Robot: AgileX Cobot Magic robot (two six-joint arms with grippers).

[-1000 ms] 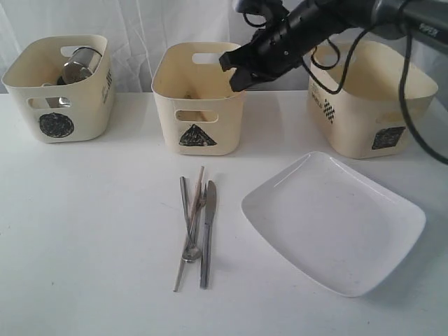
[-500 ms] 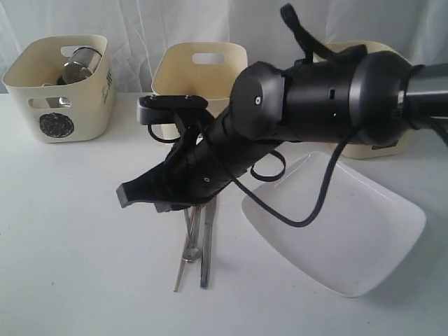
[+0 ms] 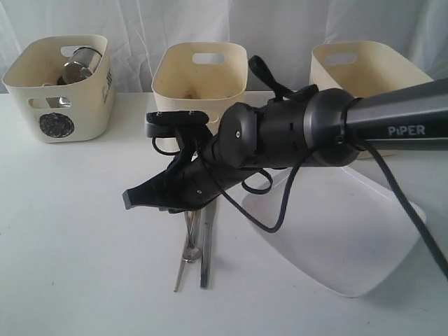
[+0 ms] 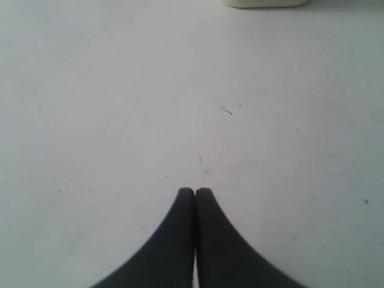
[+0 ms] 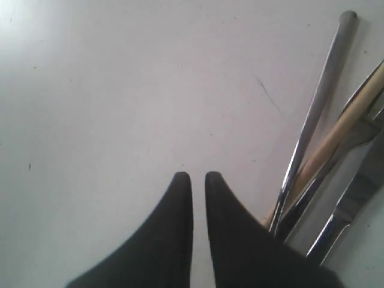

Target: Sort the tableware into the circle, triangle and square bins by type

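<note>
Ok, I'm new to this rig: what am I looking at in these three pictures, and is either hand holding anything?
The wide picture comes from a camera off the arms, looking at the table. The black arm crossing it is the robot's right one. Its right hand hangs low beside the cutlery. A white plate lies further right. At the back stand the circle bin with a steel mug inside, a middle bin and a right bin. The other two pictures come from a camera on each wrist, looking past the fingers. The right one shows its fingers nearly together, cutlery alongside. The left hand is shut over bare table. Neither holds anything.
</note>
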